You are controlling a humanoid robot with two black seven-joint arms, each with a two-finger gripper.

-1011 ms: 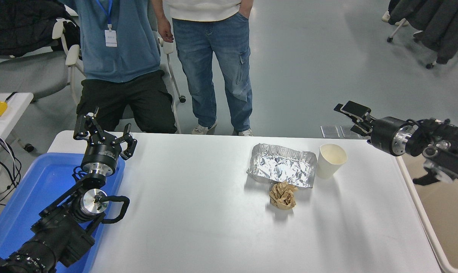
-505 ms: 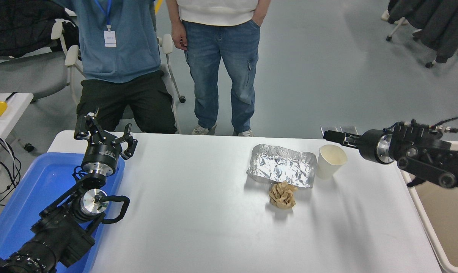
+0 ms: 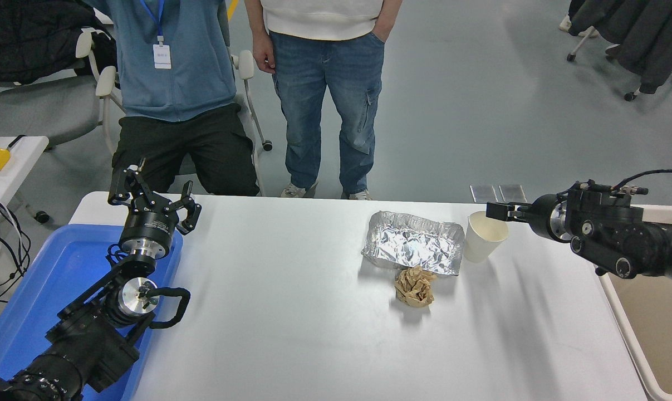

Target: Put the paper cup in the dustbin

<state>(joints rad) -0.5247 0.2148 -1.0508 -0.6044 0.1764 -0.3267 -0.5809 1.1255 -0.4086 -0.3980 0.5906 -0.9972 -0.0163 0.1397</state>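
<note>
The paper cup (image 3: 482, 239) is cream-white and stands upright on the white table (image 3: 291, 312), at the back right. My right gripper (image 3: 498, 212) comes in from the right edge and sits at the cup's far right rim. I see it edge-on, so its opening does not show, nor whether it touches the rim. The beige dustbin (image 3: 656, 326) stands off the table's right edge, partly hidden by my right arm. My left gripper (image 3: 153, 195) is parked open and empty at the lower left.
A silver foil tray (image 3: 413, 242) lies just left of the cup, with a crumpled brown paper ball (image 3: 415, 286) in front of it. A blue plastic tray (image 3: 40, 284) sits under my left arm. Two people (image 3: 174, 83) are at the far side.
My right gripper has moved down and turned, to the cup's rim. One person has shifted slightly to the right. The cup has not moved.
</note>
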